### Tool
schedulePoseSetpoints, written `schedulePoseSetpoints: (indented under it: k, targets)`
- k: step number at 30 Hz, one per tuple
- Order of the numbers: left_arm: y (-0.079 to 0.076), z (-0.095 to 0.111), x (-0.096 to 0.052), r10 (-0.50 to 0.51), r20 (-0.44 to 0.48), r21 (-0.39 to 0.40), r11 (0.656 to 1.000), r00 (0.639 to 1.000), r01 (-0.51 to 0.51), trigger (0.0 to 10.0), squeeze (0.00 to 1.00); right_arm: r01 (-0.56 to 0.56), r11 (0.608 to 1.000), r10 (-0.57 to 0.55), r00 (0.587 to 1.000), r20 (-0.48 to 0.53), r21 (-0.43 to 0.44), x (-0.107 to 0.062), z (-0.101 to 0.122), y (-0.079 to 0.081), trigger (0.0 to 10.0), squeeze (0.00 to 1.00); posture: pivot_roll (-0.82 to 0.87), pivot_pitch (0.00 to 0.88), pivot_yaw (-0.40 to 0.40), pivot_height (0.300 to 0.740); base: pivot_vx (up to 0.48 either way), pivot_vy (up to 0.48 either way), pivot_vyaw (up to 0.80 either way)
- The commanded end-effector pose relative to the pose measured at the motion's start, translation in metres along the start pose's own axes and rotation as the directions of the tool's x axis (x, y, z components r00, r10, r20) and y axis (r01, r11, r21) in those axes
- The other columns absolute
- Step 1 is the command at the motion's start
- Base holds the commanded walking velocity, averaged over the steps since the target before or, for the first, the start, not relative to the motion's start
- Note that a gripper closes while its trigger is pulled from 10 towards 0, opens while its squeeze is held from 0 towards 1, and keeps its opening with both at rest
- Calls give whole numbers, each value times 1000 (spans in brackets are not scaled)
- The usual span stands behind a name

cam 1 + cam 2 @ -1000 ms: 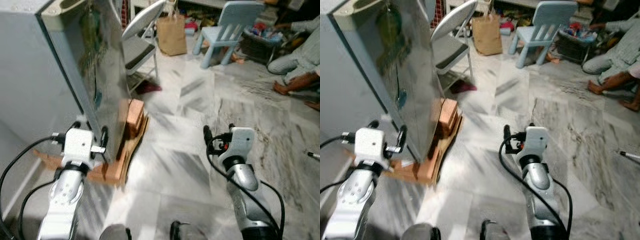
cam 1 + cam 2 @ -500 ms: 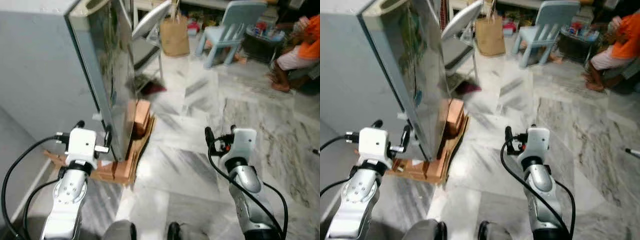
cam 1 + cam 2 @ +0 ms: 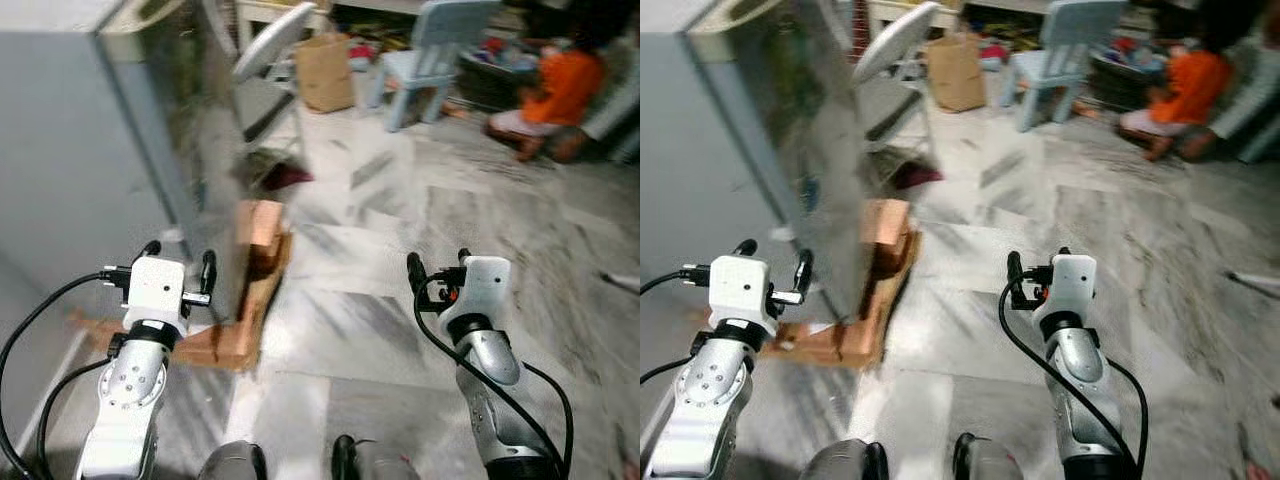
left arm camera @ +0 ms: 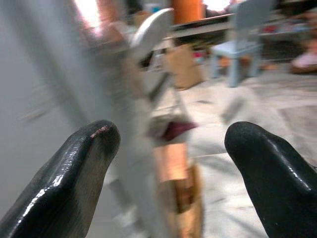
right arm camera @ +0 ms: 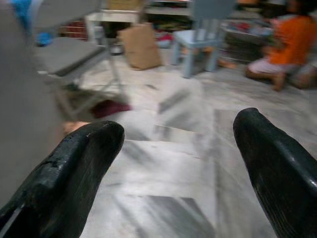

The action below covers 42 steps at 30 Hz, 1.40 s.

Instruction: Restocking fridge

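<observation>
Hands (image 4: 168, 144) (image 5: 181, 153) wide open, empty.

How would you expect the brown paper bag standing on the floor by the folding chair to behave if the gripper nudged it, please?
The brown paper bag is probably light and soft-walled, so its side would likely crumple before it slides. It stands tall on smooth marble floor, so a high push may tip it. Its contents are hidden, so its weight is uncertain.

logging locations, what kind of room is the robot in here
Most likely a lived-in room of a home: a grey fridge raised on wooden blocks, a marble-look tiled floor, a small blue child's chair, and a person in orange sitting on the floor.
</observation>
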State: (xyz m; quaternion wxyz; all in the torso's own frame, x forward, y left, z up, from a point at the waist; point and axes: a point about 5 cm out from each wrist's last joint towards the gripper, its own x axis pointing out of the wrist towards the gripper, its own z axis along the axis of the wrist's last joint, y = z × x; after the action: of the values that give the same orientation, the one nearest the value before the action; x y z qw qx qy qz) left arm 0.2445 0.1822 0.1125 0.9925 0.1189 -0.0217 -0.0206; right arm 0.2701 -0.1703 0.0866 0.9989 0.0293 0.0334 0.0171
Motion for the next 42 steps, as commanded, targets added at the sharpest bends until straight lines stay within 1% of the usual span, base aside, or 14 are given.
schedulePoseSetpoints:
  k: [1, 3, 7, 13, 17, 19, 20, 21, 27, 33, 34, 36, 38, 42]
  targets:
    - [-5, 2, 0, -25, 9, -2, 1000, 1000, 25, 10000, 0, 19, 1000, -19, 1000, 1, -8, -1, 2, -7, 10000, 0, 112, 125, -71, 740, 334, 0, 0]
    - [-6, 2, 0, -25, 8, -4, 1000, 1000, 25, 10000, 0, 18, 1000, -18, 1000, 0, -9, -1, 2, -7, 10000, 0, 113, 126, -72, 740, 326, 0, 0]
    - [-5, 2, 1, -19, 5, -9, 1000, 1000, 19, 10000, 0, 14, 1000, -14, 1000, -3, -12, 0, 2, -7, 10000, 0, 114, 128, -77, 740, 294, 381, 0]
    - [-3, -1, -2, -3, -5, -7, 1000, 1000, 3, 10000, 0, 13, 1000, -13, 1000, -5, -16, 1, 2, -8, 10000, 0, 114, 125, -81, 740, 0, 48, 0]
    - [1, -3, -6, 29, -19, 4, 1000, 999, -29, 10000, 0, 12, 1000, -12, 1000, -11, -18, 0, 1, -9, 10000, 0, 116, 124, -84, 740, 0, 0, 0]
    - [7, -6, -8, 80, -37, 13, 997, 996, -80, 10000, 0, 12, 1000, -12, 1000, -14, -18, -1, 0, -9, 10000, 0, 117, 124, -86, 740, 0, 0, 0]
    - [7, -6, -8, 80, -37, 13, 997, 996, -80, 10000, 0, 12, 1000, -12, 1000, -14, -18, -1, 0, -9, 10000, 0, 117, 124, -86, 740, 0, 0, 0]
    - [16, -10, -7, 138, -57, 15, 990, 989, -137, 10000, 0, 12, 1000, -12, 1000, -19, -17, -1, 0, -9, 10000, 0, 116, 126, -87, 740, 0, 0, 0]
    - [28, -8, 5, 176, -50, 27, 984, 983, -175, 10000, 0, 4, 1000, -4, 1000, -31, -22, -5, -1, -8, 10000, 0, 107, 132, -86, 740, 0, 0, 0]
    - [37, -6, 11, 184, -48, 39, 983, 982, -182, 10000, 0, 12, 1000, -13, 999, -34, -14, -8, -1, -9, 10000, 0, 97, 141, -79, 740, 0, 0, 0]
    - [41, -6, 14, 197, -50, 43, 980, 979, -195, 10000, 0, 12, 1000, -12, 999, -32, -12, -8, 0, -9, 10000, 0, 96, 143, -80, 740, 0, 0, 0]
    - [44, -6, 17, 205, -47, 50, 978, 978, -203, 10000, 0, 11, 1000, -11, 999, -31, -12, -8, 0, -8, 10000, 0, 93, 148, -82, 740, 0, 0, 0]
    - [49, -4, 23, 212, -39, 58, 976, 976, -210, 10000, 0, 9, 1000, -9, 999, -31, -11, -9, 1, -8, 10000, 0, 90, 150, -83, 740, 0, 0, 0]
    - [55, 3, 37, 196, -12, 49, 980, 981, -195, 10000, 0, -1, 1000, 1, 1000, -27, -12, -10, 4, -7, 10000, 0, 73, 165, -83, 740, 0, 0, 0]
